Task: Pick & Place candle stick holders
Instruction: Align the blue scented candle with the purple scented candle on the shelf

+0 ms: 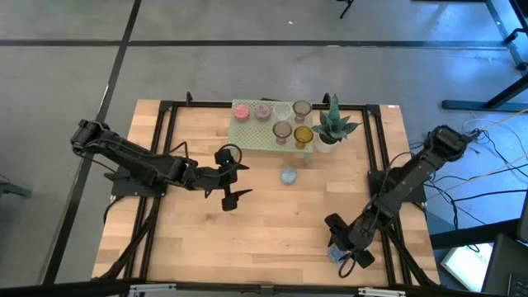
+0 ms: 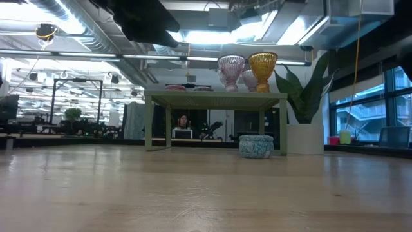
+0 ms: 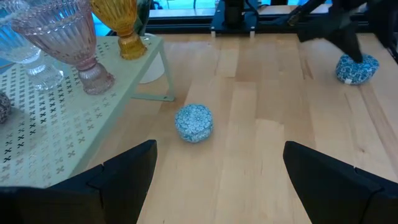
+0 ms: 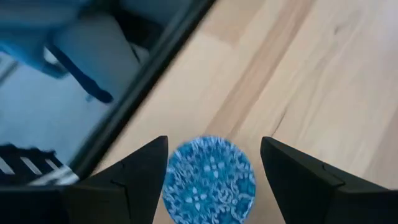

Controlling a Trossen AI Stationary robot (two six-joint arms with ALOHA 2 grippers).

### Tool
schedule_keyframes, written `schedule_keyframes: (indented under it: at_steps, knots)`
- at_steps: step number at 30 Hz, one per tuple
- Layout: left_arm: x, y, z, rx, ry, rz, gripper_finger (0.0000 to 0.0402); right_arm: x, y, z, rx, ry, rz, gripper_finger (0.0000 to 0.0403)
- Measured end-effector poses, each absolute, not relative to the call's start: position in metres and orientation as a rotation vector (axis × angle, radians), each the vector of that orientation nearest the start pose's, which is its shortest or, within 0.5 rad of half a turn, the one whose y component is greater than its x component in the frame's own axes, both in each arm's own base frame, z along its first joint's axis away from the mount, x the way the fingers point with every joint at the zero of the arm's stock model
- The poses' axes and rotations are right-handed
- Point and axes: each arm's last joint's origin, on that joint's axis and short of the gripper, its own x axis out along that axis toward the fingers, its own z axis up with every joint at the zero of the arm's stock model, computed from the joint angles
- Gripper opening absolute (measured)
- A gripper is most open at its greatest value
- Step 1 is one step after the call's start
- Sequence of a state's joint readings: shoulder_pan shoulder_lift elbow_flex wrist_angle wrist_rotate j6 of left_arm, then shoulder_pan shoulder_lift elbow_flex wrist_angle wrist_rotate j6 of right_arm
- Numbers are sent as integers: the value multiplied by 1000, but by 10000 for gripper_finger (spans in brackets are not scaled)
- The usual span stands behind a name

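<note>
Candle stick holders share a pale wooden table (image 1: 247, 223) with a spiky potted plant (image 1: 333, 128) and a pale green perforated stand (image 1: 247, 132) at the far edge. No brand, label or writing can be read anywhere. The left gripper (image 1: 231, 176) hangs over the middle of the table, its claw spread wide and empty, facing right across the table. The right gripper (image 1: 345, 252) sits low at the near right corner, its fingers (image 4: 134, 177) spread to either side of a blue patterned holder (image 4: 208, 180); whether they touch it cannot be told. On the stand's right end stand a pink ribbed holder (image 3: 62, 37), an amber holder (image 3: 118, 22) at the corner nearest the plant, a brownish-mauve holder (image 1: 302, 109) and a clear holder (image 1: 283, 110). A second blue patterned holder (image 1: 288, 175) rests on the table just off the stand's near edge.
</note>
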State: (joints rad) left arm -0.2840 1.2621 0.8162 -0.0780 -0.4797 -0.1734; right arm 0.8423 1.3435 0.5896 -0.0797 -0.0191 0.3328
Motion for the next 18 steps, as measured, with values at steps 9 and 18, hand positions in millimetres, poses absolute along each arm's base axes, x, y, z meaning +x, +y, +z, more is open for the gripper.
schedule_keyframes:
  at_steps: [9,18]
  knots:
    - [261,-62,257,27,468,234,347,161,193,144,-52,996,642,259]
    - [261,-62,257,27,468,233,347,162,194,144,5,1006,617,259]
